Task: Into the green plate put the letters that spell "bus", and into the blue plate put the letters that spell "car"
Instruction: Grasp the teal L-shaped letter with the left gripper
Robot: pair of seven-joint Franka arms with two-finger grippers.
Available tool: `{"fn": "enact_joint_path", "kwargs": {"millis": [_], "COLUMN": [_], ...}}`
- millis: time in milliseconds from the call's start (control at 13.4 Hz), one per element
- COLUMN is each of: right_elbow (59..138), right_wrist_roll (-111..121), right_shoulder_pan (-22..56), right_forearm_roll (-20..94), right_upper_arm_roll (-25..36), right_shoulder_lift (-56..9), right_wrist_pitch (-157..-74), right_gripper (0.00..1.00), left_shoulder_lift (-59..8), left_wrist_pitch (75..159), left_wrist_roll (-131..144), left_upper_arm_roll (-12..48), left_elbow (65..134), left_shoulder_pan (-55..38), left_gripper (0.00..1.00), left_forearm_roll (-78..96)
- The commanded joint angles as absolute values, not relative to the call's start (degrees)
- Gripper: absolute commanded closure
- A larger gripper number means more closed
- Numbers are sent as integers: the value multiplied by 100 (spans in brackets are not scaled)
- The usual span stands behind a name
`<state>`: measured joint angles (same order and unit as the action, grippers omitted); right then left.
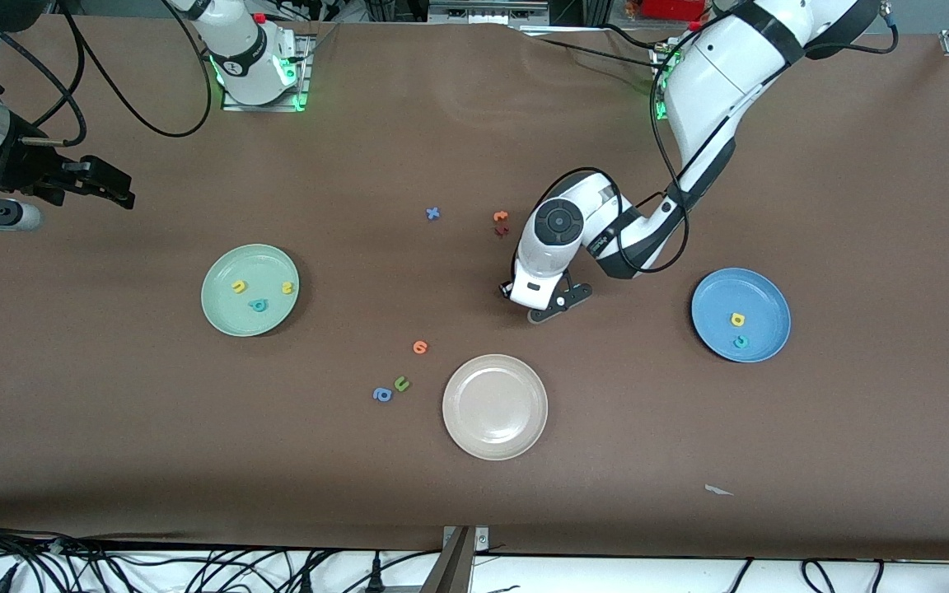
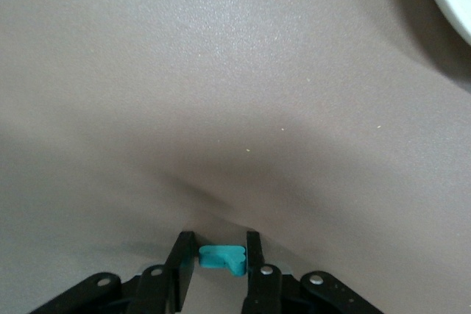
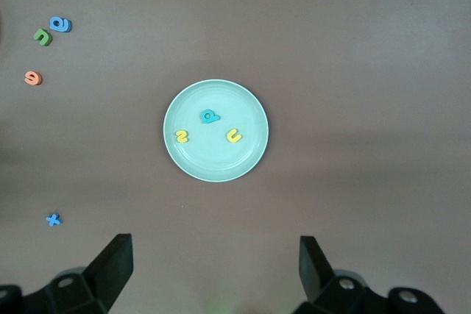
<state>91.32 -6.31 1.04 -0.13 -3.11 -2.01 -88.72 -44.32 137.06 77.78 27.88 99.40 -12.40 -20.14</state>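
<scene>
My left gripper is down at the table's middle, between the cream plate and the arms' bases, its fingers shut on the teal "r". That letter is hidden by the hand in the front view. A yellow "a" and a teal "c" lie in the blue plate. The green plate holds a teal "b", a yellow "u" and a yellow "s". My right gripper hangs open and high over the right arm's end, looking down on the green plate.
A cream plate sits nearer the front camera than my left hand. Beside it lie an orange letter, a green "u" and a blue "a". A blue "x", an orange letter and a dark red one lie nearer the bases.
</scene>
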Motion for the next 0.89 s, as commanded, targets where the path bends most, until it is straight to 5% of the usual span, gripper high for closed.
{"fn": "enact_joint_path", "kwargs": {"millis": [0,818], "right_elbow": [9044,9044], "right_wrist_roll": [-650,-615], "right_shoulder_pan": [-9,-9], "right_forearm_roll": [-35,-26], "right_upper_arm_roll": [-431,-431], "right_shoulder_lift": [-211,-220], "right_wrist_pitch": [-8763,-8763], "right_gripper": [0,0], "left_shoulder_lift": [-4570,-4448], "left_wrist_pitch": [13737,13142], "left_wrist_roll": [7910,7560], "left_upper_arm_roll": [2769,2777], "left_elbow": [9800,9362], "left_shoulder_pan": [-1283,-977], "left_gripper": [67,73], "left_forearm_roll": [-2215,-2241]}}
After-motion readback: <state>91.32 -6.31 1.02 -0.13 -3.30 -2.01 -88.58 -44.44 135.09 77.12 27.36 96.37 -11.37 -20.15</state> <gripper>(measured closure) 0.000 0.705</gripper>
